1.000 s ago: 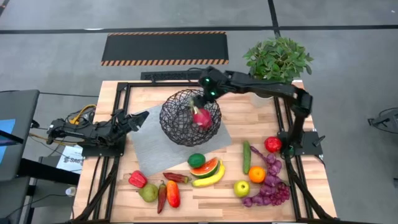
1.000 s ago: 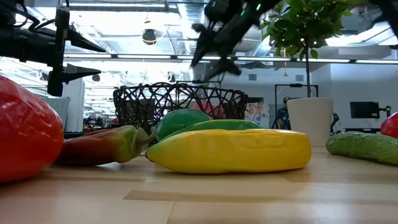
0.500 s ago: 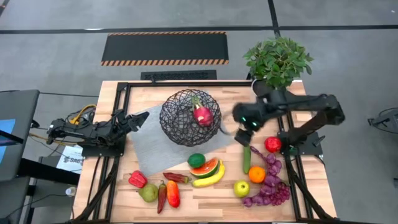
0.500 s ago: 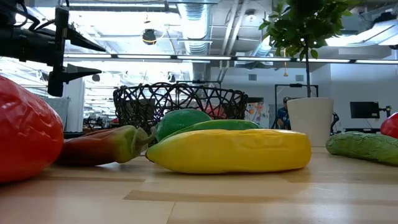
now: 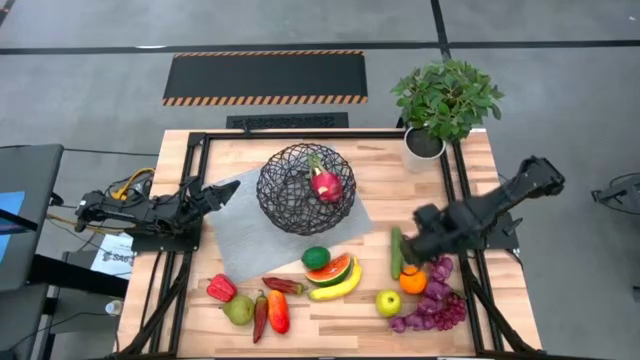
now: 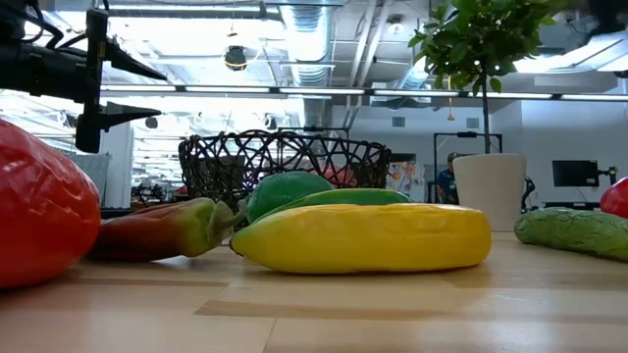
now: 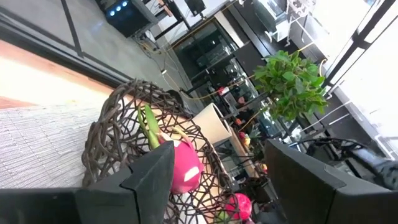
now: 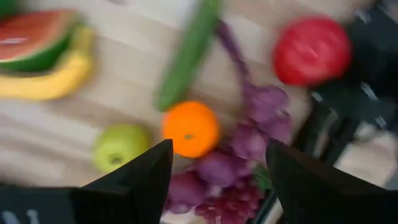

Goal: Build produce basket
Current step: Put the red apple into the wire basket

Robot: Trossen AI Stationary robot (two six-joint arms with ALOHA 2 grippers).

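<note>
Swung from the basket [image 5: 306, 188] to frame's lower right, the right gripper [image 5: 418, 240] hovers empty with jaws apart over the orange [image 5: 413, 281], only the dragon fruit [image 5: 324, 185] loaded, while the left gripper [image 5: 225, 189], jaws parted, waits at left.

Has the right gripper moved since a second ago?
Yes. The right gripper has left the basket and swung toward the table's near right, above the cucumber and orange.

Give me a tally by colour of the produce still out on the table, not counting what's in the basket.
Red: 4: apple, three peppers
Orange: 2: orange, pepper
Yellow: 1: banana
Green: 4: lime, cucumber, apple, pear
Purple: 2: string of onions, grapes
Red and green: 1: watermelon slice
Total: 14
</note>
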